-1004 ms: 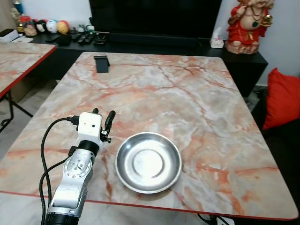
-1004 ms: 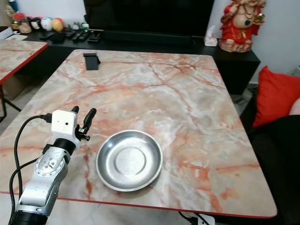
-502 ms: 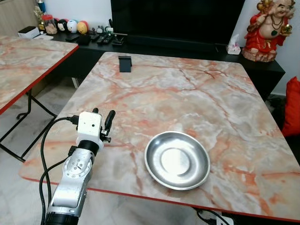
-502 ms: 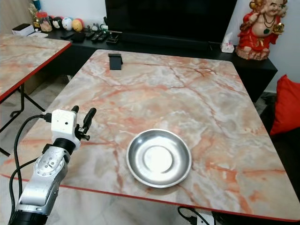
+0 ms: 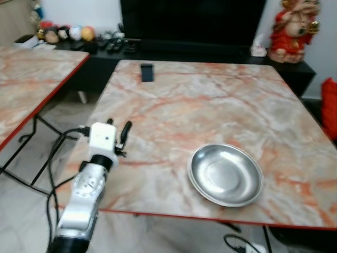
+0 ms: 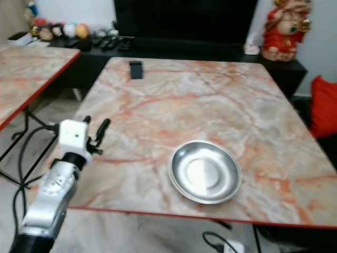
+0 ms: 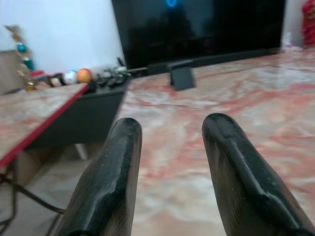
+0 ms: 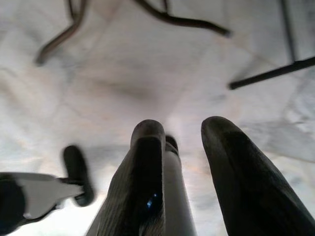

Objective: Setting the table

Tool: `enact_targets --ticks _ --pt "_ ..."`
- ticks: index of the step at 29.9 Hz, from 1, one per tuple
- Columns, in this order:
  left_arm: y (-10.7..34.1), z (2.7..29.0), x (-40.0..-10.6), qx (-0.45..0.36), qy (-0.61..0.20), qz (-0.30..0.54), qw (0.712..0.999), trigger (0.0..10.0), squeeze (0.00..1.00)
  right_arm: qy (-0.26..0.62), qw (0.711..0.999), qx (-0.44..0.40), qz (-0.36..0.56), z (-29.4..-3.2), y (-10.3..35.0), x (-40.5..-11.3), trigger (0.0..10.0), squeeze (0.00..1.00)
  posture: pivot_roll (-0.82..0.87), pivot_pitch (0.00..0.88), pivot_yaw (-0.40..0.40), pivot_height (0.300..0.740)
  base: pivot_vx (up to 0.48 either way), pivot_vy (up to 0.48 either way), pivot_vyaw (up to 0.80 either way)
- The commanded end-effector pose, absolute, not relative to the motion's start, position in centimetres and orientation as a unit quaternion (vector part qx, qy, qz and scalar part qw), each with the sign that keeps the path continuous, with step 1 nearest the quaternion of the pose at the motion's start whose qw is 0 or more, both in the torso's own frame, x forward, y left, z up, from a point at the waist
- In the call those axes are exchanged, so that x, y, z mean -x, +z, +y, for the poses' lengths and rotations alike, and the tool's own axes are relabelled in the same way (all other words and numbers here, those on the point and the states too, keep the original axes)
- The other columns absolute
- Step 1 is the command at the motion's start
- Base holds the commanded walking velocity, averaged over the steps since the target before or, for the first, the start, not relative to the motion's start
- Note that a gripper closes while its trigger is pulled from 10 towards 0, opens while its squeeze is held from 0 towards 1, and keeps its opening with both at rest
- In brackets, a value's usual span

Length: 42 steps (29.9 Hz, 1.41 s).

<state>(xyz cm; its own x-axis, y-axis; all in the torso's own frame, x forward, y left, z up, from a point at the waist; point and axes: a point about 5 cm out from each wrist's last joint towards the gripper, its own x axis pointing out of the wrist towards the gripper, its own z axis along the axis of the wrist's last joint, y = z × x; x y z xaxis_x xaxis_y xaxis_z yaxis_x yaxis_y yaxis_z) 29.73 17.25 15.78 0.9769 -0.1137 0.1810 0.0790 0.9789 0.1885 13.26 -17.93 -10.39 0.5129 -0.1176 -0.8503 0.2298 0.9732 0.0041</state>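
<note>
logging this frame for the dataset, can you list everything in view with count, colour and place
table: 1, pink-orange marble top with red edge, in front of the robot
steel plate: 1, silver, near edge of the table, right of the left gripper
black stand: 1, far left of the table
second table: 1, same marble, to the left
tv: 1, black, behind the table
red figurine: 1, far right on the black cabinet
left gripper: raised at the table's left edge, fingers open, empty
right gripper: hangs over the floor, open

A shallow, round steel plate (image 5: 225, 174) lies empty and upright near the marble table's (image 5: 210, 105) front edge.
</note>
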Motion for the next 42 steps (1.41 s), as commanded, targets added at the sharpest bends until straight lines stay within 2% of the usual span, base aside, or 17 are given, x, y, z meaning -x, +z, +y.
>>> enact_targets --ticks 1,42 --pt "15.94 16.29 -29.82 -0.091 -0.066 -0.101 0.989 10.0 0.0 -0.114 0.863 -0.05 0.49 -19.08 -10.48 -12.58 10.0 0.0 0.04 0.0 -0.008 0.74 0.0 0.371 0.0" --pt "16.11 15.9 -29.89 -0.093 -0.074 -0.104 0.987 10.0 0.0 -0.111 0.864 -0.049 0.489 -19.02 -10.47 -12.64 10.0 0.0 0.05 0.0 -0.009 0.74 0.0 0.372 0.0"
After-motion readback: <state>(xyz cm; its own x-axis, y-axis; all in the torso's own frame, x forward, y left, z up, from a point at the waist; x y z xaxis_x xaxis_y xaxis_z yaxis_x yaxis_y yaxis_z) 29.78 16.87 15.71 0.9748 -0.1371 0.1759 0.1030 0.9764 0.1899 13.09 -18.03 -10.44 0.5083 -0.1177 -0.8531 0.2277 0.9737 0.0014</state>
